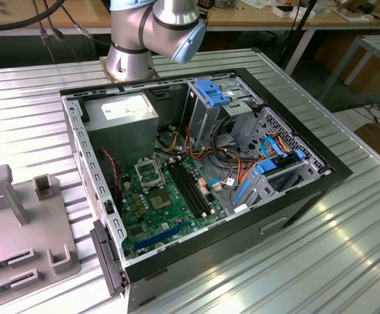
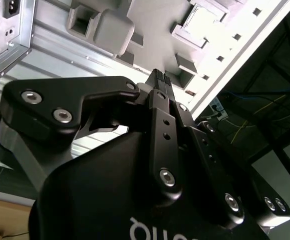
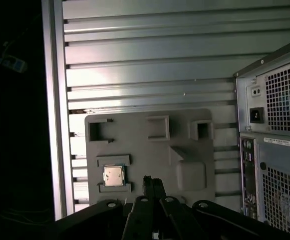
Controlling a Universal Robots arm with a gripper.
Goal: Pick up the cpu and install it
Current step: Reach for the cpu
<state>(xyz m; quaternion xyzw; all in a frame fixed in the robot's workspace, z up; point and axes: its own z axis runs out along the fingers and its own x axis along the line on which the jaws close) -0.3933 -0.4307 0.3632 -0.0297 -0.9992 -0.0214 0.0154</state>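
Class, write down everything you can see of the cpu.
The cpu is a small, flat, square chip with a dull grey metal top. It lies flat, top up, in a shallow seat on the grey holder, between two raised ledges. The holder rests on the ribbed metal table. The gripper is beside the cpu, not touching it.

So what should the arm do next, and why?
Probably slide the pincer across until it is over the cpu. In the first wrist view the chip lies in the grey tray, off to one side of the shut, empty pincer, not beneath it.
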